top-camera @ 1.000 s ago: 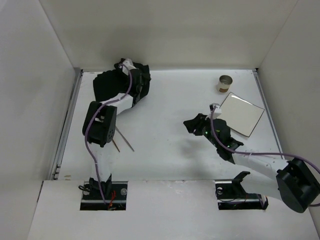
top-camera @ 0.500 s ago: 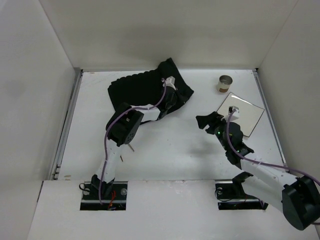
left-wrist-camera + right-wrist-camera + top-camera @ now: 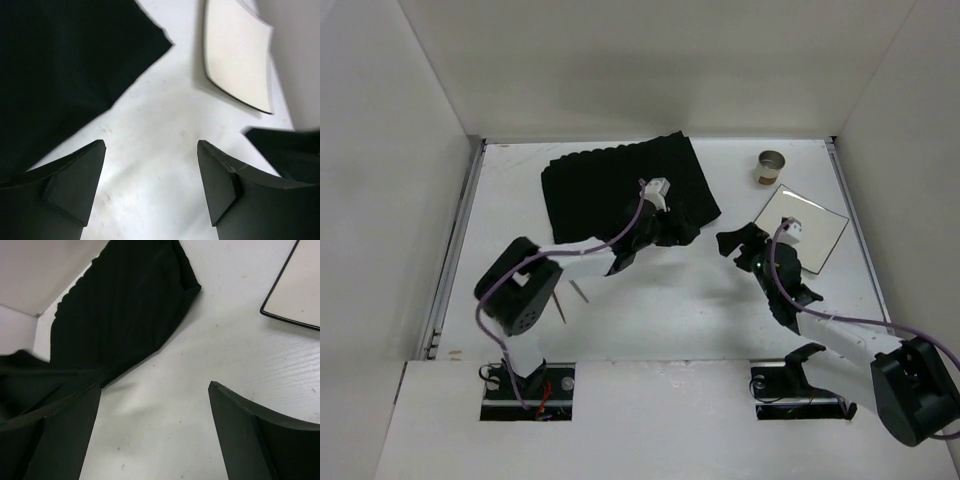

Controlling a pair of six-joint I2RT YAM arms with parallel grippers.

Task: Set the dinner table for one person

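Observation:
A black cloth placemat (image 3: 618, 182) lies spread flat on the dinner table (image 3: 650, 310), at the back left of centre. My left gripper (image 3: 680, 232) hovers just off the mat's near right corner, open, with only bare tabletop between its fingers (image 3: 75, 182). In the left wrist view the placemat (image 3: 60, 65) fills the upper left and the white square plate (image 3: 237, 55) lies at the upper right. My right gripper (image 3: 730, 243) stands open between the mat and the plate (image 3: 807, 228), holding nothing. The right wrist view shows the placemat (image 3: 125, 305) and a plate corner (image 3: 300, 290).
A small brown cup (image 3: 771, 167) stands behind the plate near the back wall. Two thin sticks (image 3: 576, 290) lie on the table beside the left arm's elbow. White walls close in the table on three sides.
My left gripper pulled the bunched placemat rightwards, spreading it flat, then let go and opened. My right gripper opened wider and shifted slightly right, toward the plate.

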